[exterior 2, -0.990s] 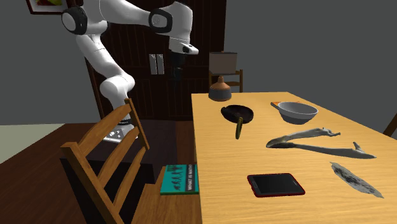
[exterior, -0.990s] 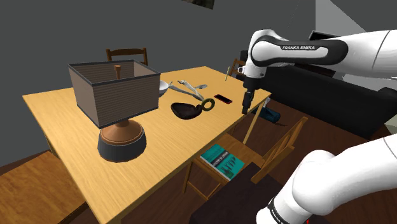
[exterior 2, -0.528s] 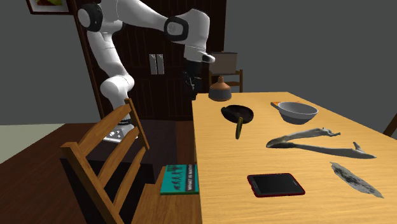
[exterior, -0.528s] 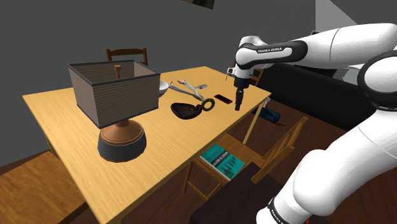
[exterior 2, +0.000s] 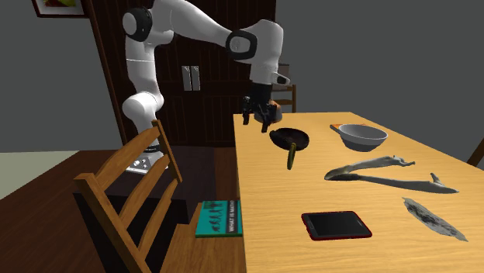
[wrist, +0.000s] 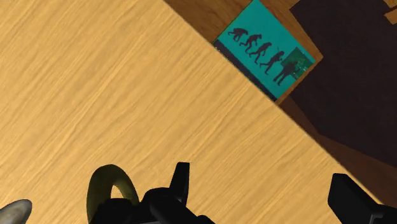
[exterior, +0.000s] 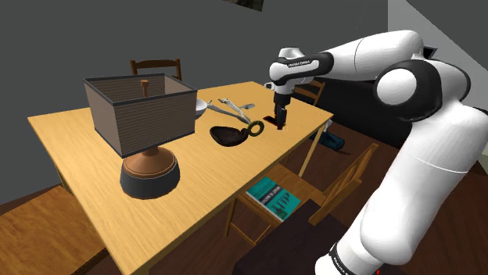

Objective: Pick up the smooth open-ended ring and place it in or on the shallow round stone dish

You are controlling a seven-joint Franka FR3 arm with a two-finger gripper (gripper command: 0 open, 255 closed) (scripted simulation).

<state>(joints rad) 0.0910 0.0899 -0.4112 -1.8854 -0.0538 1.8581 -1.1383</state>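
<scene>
The ring (exterior: 254, 129) is a dull yellow-green. In the shoulder view you see it lying on the wooden table (exterior: 70, 141). It touches the dark round dish (exterior: 227, 135) at the dish's 3 o'clock side. The black gripper (exterior: 280, 120) hangs near the ring, at about 3 o'clock from it, and points down at the table. A big lamp (exterior: 145, 117) stands well apart from the dish, at about 9 o'clock. A teal book (exterior: 274, 195) lies on a chair (exterior: 344, 183), at about 6 o'clock from the gripper.

In the second exterior view, the ring (exterior 2: 292, 159) rests against the dish (exterior 2: 288, 137) at the dish's 6 o'clock side. The gripper (exterior 2: 258, 116) is near the table (exterior 2: 279, 202) edge, at about 10 o'clock from the dish, and it is not touching the ring. A grey bowl (exterior 2: 361, 136) sits at 3 o'clock from the dish. A flat black tablet (exterior 2: 336, 225) with a red rim lies well apart from the ring, at about 5 o'clock. The book (exterior 2: 219, 218) lies on the chair (exterior 2: 128, 182) seat.

In the wrist view you look straight down at the table (wrist: 95, 83). The gripper (wrist: 262, 177) has its two black fingers (wrist: 181, 181) wide apart, with bare wood between them. The ring (wrist: 98, 184) lies just beside one finger, on its outer side, so nothing is held. The book (wrist: 264, 48) shows past the table edge.
</scene>
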